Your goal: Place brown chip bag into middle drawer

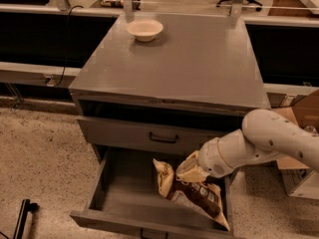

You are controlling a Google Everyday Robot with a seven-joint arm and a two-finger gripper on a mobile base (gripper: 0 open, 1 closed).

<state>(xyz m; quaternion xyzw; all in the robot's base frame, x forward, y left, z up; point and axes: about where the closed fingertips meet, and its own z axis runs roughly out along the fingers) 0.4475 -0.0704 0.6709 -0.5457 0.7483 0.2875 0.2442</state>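
Note:
The brown chip bag (192, 193), dark brown and cream and crinkly, hangs tilted inside the open middle drawer (124, 195), over its right half. Its lower corner reaches down near the drawer's front right. My gripper (189, 171) is shut on the bag's upper edge, just below the upper drawer's front. The white arm comes in from the right. I cannot tell whether the bag touches the drawer's grey floor.
The upper drawer front (124, 133) with a black bar handle (163, 139) is partly open above. A white bowl (144, 30) sits at the back left of the cabinet top (189, 63). A cardboard box (299, 128) stands to the right. A black object (22, 218) lies on the floor at left.

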